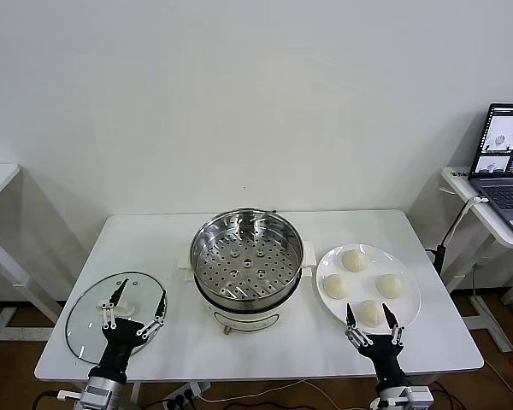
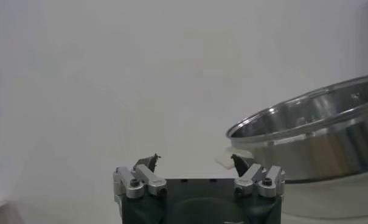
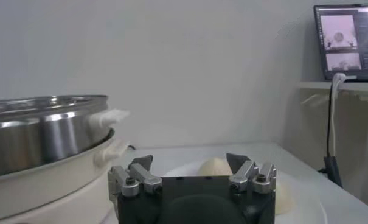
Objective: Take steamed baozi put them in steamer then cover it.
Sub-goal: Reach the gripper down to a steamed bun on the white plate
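Head view: 4 baozi (image 1: 356,260), seemingly unlabelled.

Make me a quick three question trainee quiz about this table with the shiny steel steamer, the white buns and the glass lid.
1. How many cream-white round baozi lie on the flat white plate?
2. True or false: the round clear glass lid with the white handle already covers the shiny stainless-steel steamer.
3. Which gripper hovers over the plate's near edge: A, the left gripper, or B, the right gripper?

Key:
1. Four.
2. False. It lies flat on the white table, on the steamer's left; the perforated basket is empty.
3. B. Both grippers are open; the left one is over the lid.
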